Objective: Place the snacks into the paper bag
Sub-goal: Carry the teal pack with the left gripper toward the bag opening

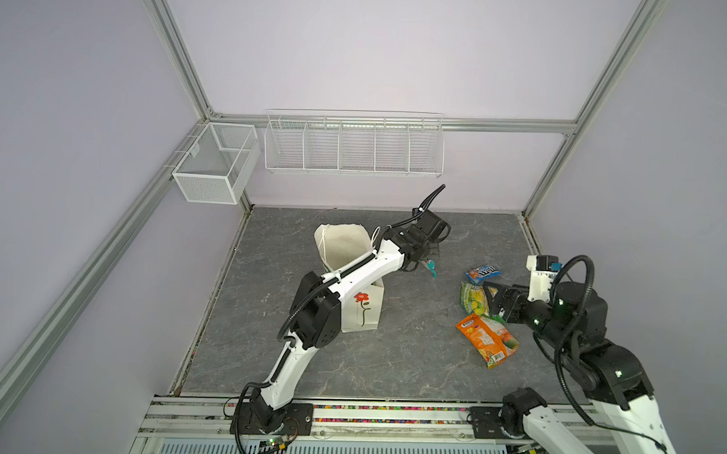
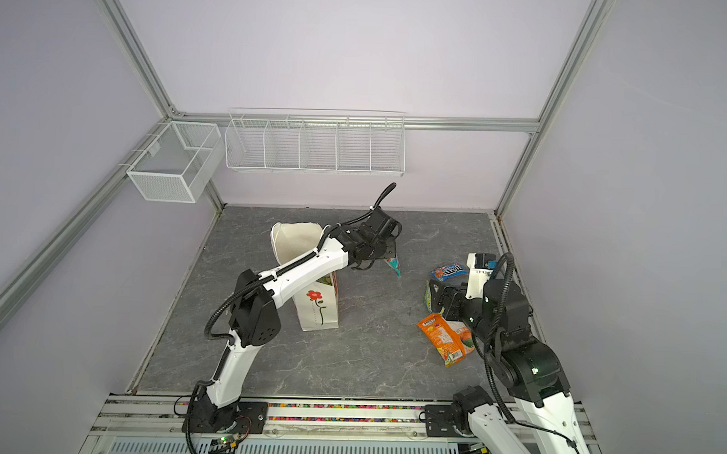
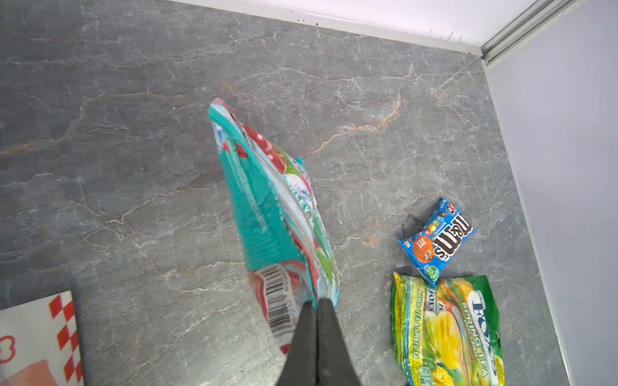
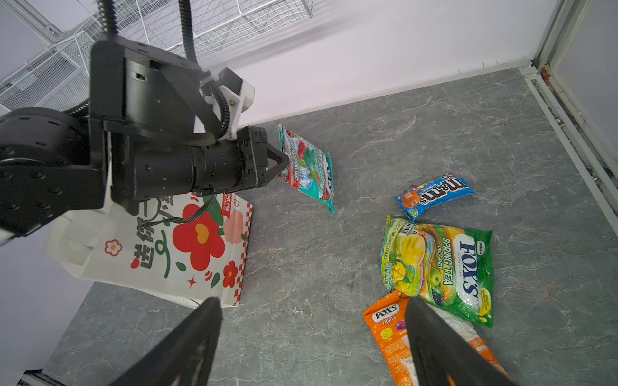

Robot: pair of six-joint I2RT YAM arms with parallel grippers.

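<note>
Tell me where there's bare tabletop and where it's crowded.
Bare: the wide front stretch between the paper bag and the orange FOX'S packet, and the back strip behind the blue M&M's packet. Crowded: the right side, where that pair and the green FOX'S packet cluster, and beside the bag, where the left claw dangles the teal packet.

L wrist view: paper bag is just a corner at the frame edge beside L hand; green FOX'S pkt is cut off too. R wrist view: orange pkt is cut by the edge & partly under a finger of R hand; both fingers blurred; paper bag top hidden behind L arm. Both top views: teal pkt mostly hidden under L hand, only a tip shows; paper bag inside can't be made out.
</note>
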